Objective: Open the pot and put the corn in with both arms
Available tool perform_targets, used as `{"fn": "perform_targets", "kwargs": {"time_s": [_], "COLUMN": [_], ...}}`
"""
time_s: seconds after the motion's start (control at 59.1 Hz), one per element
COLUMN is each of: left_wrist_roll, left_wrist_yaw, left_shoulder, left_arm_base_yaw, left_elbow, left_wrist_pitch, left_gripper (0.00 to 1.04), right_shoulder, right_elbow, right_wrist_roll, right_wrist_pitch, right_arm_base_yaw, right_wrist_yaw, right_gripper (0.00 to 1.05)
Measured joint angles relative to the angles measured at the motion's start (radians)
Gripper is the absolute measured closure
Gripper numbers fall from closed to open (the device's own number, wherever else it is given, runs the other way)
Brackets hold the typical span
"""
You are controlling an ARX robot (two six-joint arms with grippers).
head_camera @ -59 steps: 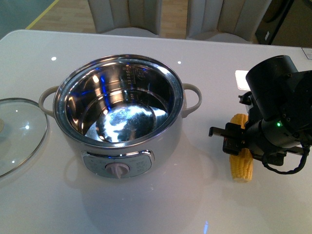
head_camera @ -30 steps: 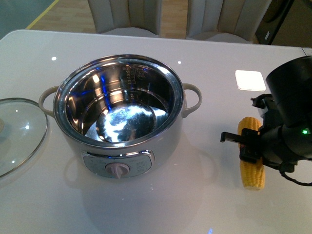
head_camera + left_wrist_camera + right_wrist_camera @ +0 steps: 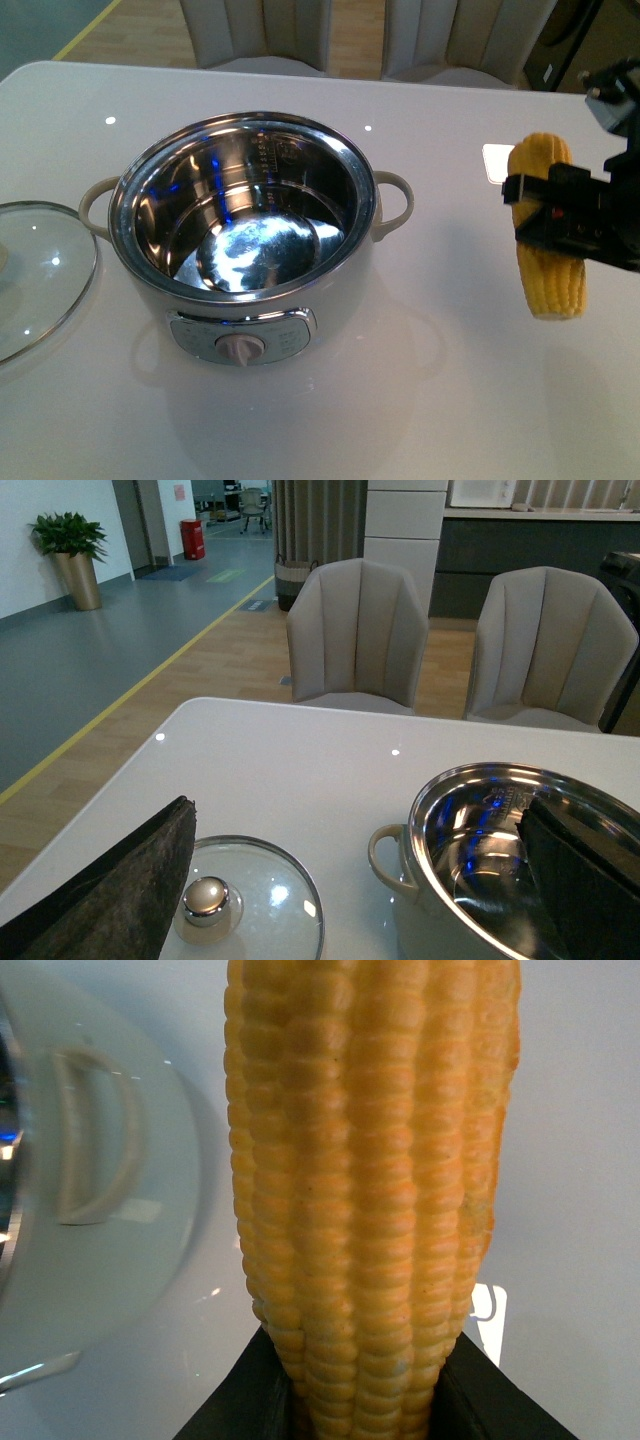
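The pot (image 3: 335,285) stands open in the middle of the table, its shiny steel inside empty. The corn (image 3: 548,270) hangs lifted above the table to the pot's right, roughly upright, with my right gripper (image 3: 562,215) shut on its middle. In the right wrist view the corn (image 3: 370,1160) fills the picture between the black fingers (image 3: 235,1405), and the pot's loop handle (image 3: 90,1140) shows beside it. My left gripper (image 3: 350,900) is open and holds nothing. Its fingers (image 3: 110,880) are held high, away from the lid and the pot.
The glass lid (image 3: 40,270) with its grey knob (image 3: 207,900) lies flat on the table left of the pot. A small white card (image 3: 497,163) lies on the table behind the corn. Two chairs (image 3: 260,30) stand beyond the far table edge.
My right gripper has lifted the corn off the table, up and a little to the right. Pot and lid have not moved.
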Motion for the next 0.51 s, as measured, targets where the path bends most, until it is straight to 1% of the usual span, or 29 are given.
{"fn": "perform_targets", "kwargs": {"time_s": [0.068,0.135,0.288,0.508], "left_wrist_roll": [0.0,0.0,0.0,0.0], "left_wrist_yaw": [0.0,0.0,0.0,0.0], "left_shoulder": [0.0,0.0,0.0,0.0], "left_arm_base_yaw": [0.0,0.0,0.0,0.0], "left_elbow": [0.0,0.0,0.0,0.0], "left_wrist_pitch": [0.0,0.0,0.0,0.0], "left_gripper": [0.07,0.07,0.07,0.07], "right_shoulder": [-0.031,-0.056,-0.065,-0.011], "right_elbow": [0.005,0.024,0.085,0.17], "right_wrist_roll": [0.002,0.008,0.039,0.073], "right_wrist_pitch": [-0.006,-0.006,-0.012,-0.012], "right_arm_base_yaw": [0.023,0.065,0.18,0.246], "right_wrist_yaw": [-0.014,-0.03,-0.06,-0.078], "right_gripper": [0.82,0.83,0.84,0.84]}}
